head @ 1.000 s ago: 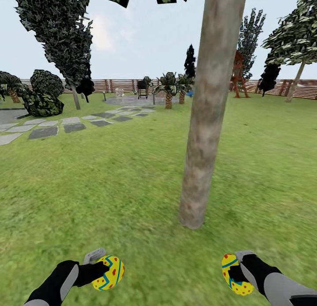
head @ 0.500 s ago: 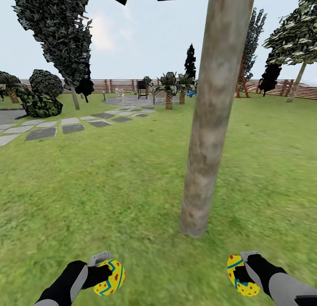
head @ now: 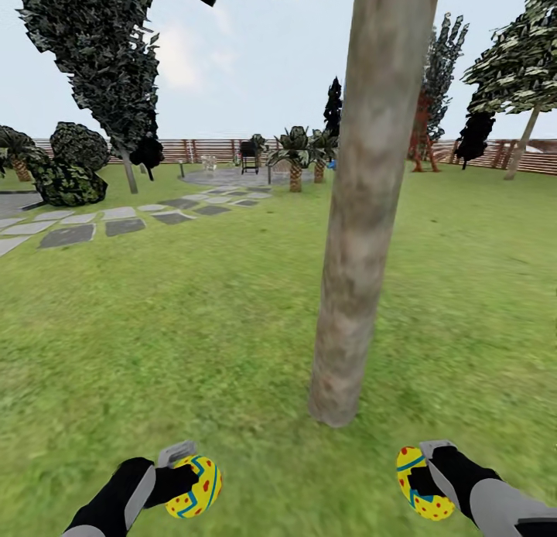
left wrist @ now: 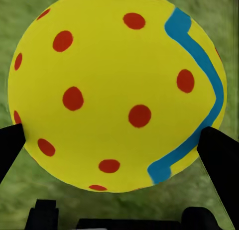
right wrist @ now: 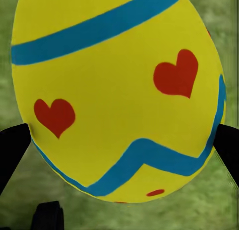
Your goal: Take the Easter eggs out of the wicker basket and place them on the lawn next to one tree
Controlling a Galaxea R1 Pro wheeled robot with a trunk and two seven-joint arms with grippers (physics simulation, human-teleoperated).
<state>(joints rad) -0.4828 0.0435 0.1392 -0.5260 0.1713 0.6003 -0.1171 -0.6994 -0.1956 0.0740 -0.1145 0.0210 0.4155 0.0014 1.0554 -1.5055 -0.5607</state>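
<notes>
At about seven o'clock in our head view, our left tool is clamped on a yellow Easter egg painted with red dots and a blue zigzag, held just above the lawn. Through our left wrist camera that left egg sits between two black fingers pressing on its sides, with grass behind it. Ahead of us, from twelve o'clock down to near six, stands the grey-brown trunk of the tree, its foot planted in the grass between our two arms and a little beyond them. At about five o'clock our right tool is clamped on a second egg. Our right wrist camera shows this right egg with blue bands and red hearts, gripped on both sides over grass.
</notes>
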